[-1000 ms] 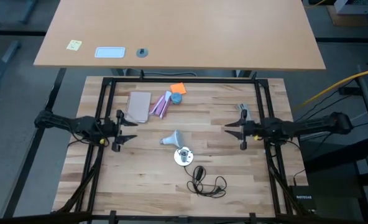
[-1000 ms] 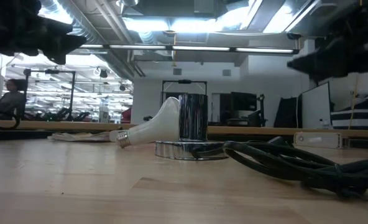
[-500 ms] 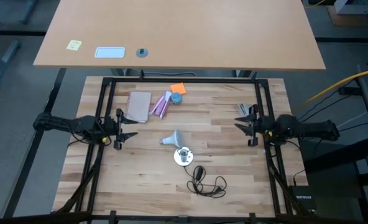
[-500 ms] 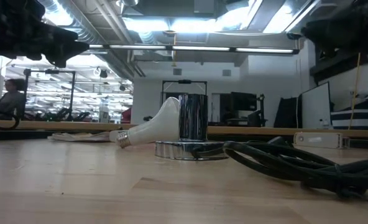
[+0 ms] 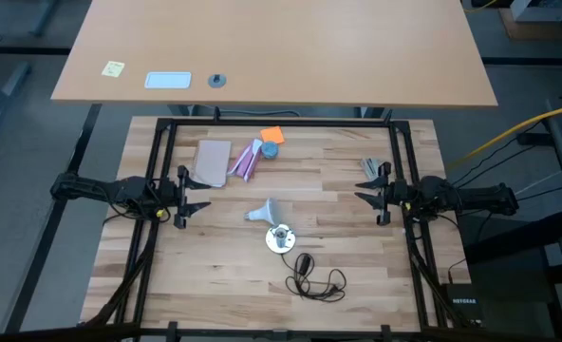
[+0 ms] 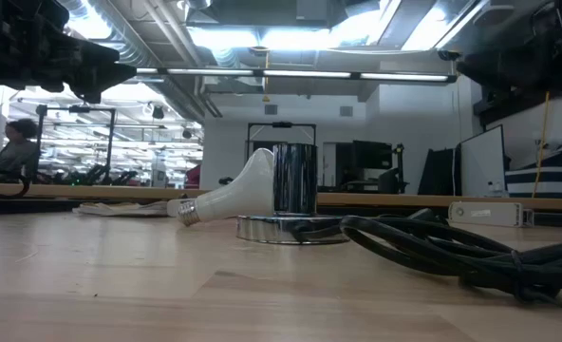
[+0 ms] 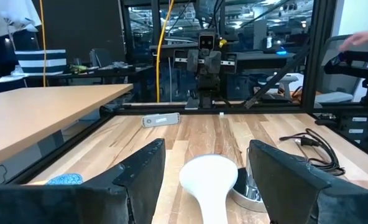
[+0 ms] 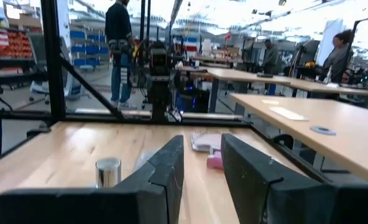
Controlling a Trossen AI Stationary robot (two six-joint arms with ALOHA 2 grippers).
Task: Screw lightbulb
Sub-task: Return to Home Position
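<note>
lightbulb (image 5: pixel 263 210): laid on its side, outside socket (image 5: pixel 280 237), just beside it
left gripper (image 5: pixel 197 198), right gripper (image 5: pixel 368 195): held at table (image 5: pixel 357 275) side edges, fingers apart

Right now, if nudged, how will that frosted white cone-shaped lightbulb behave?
Lying on its side, the frosted white cone-shaped lightbulb would probably roll in an arc. Its smooth shell looks slippery, likely fragile. The round silvery socket beside it might block it.

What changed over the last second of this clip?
The right claw drew back toward the right edge of the table, open and empty. The left claw stayed open at the left side. The bulb still lies on its side beside the socket; nothing was grasped or let go.
</note>
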